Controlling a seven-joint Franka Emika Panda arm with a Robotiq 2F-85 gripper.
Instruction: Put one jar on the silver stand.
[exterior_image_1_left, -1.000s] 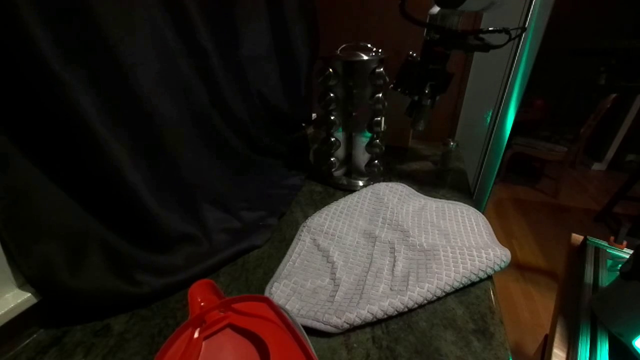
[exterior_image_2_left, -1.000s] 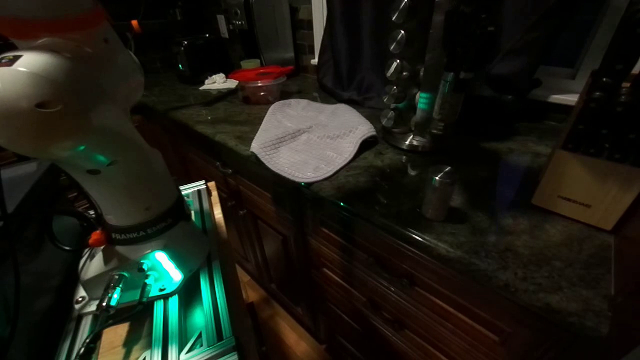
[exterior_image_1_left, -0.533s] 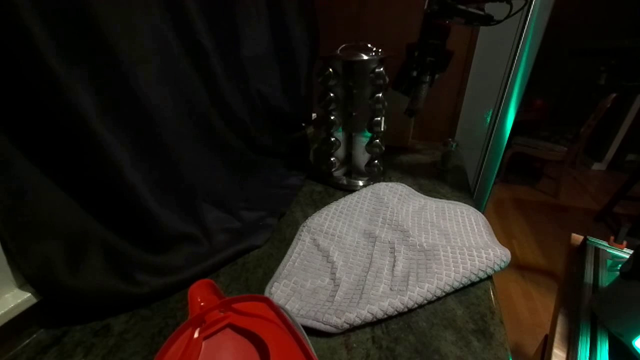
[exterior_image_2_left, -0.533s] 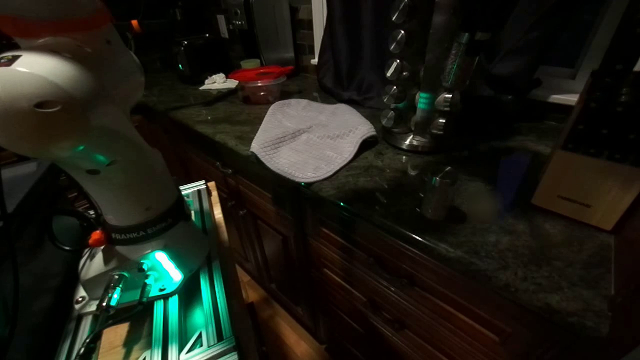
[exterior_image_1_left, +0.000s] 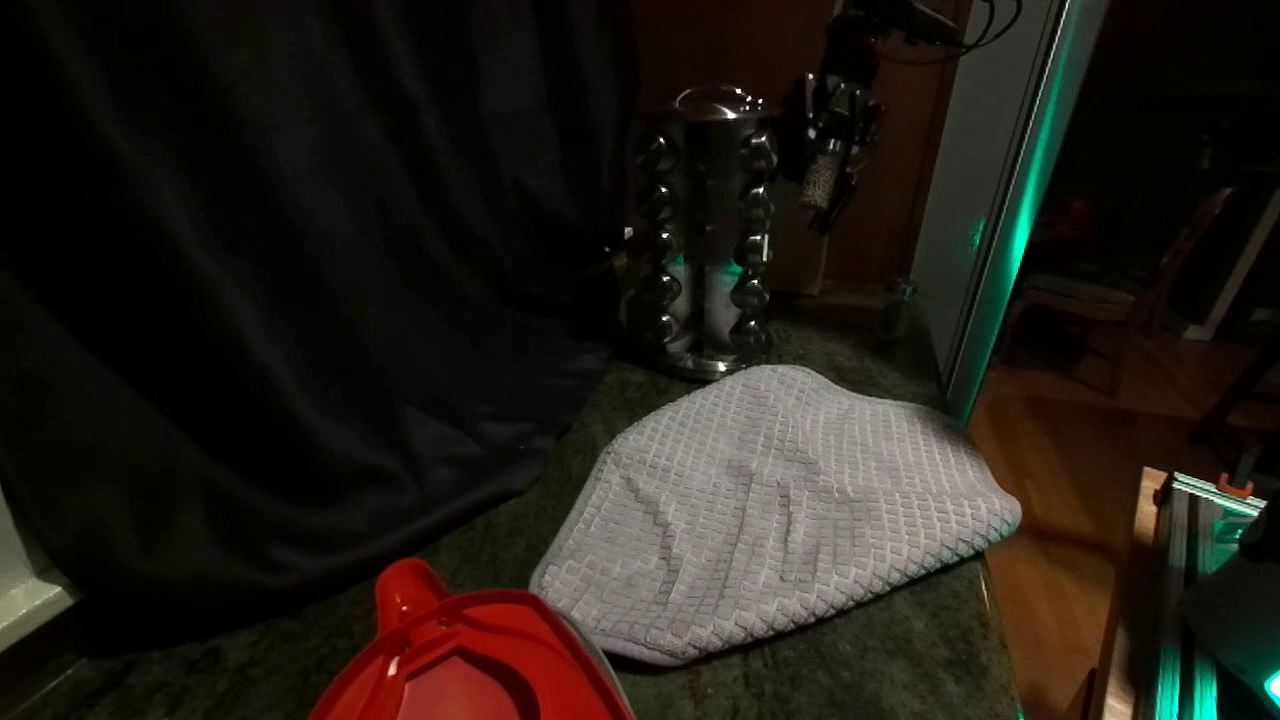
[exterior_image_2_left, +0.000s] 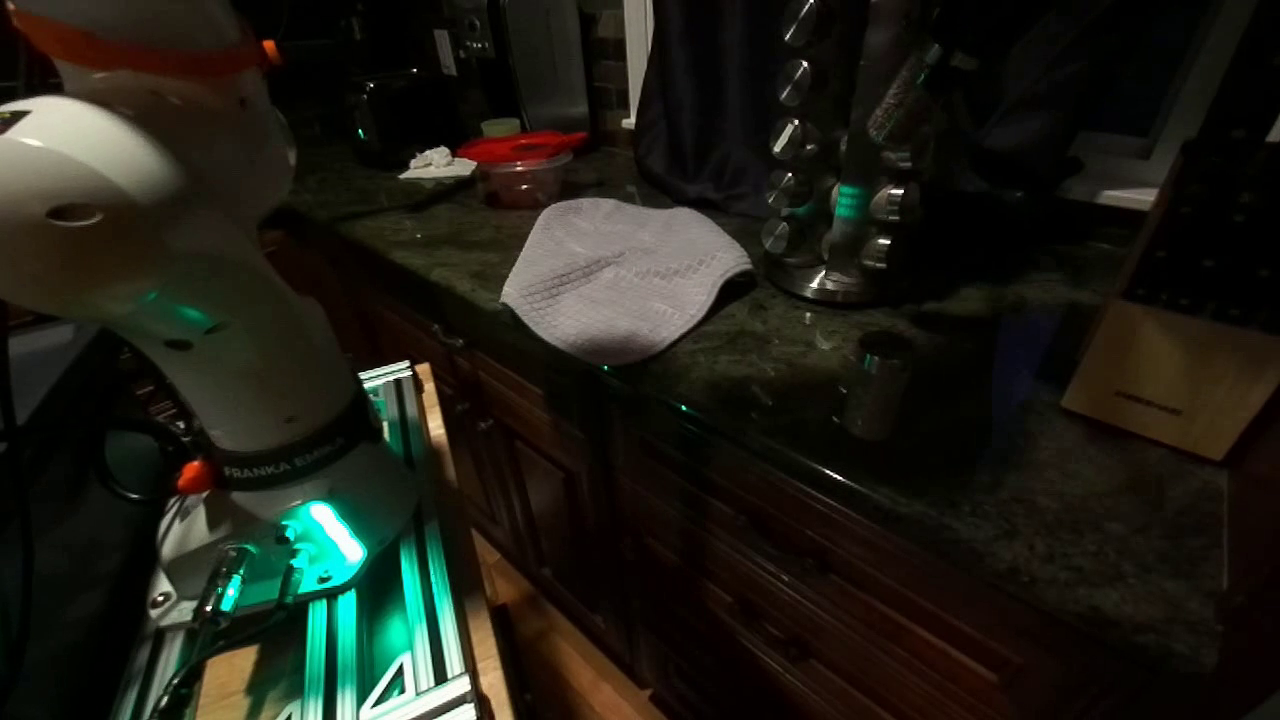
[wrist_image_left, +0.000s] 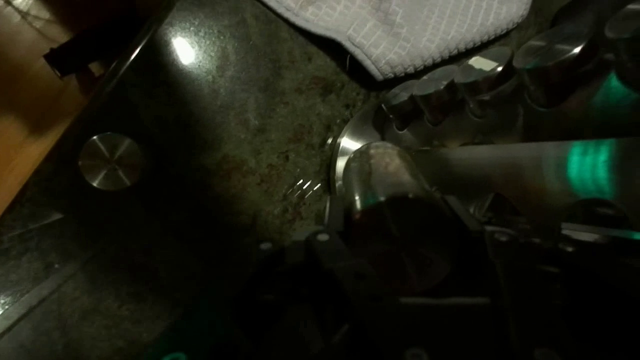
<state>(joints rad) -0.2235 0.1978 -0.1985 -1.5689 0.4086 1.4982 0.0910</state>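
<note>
Jar (wrist_image_left: 384, 180) hangs tilted above the bench (exterior_image_1_left: 820, 665) in your gripper (wrist_image_left: 395, 205), the fingers (wrist_image_left: 334, 215) holding it by its sides; you cannot tell whether it touches the stand (exterior_image_1_left: 720, 300) just beside it. The stand rises well in from the front edge. The cloth (exterior_image_2_left: 620, 280) reaches that edge; another jar (exterior_image_2_left: 878, 390) stands upright near the same edge, toward the block (exterior_image_2_left: 1170, 380).
</note>
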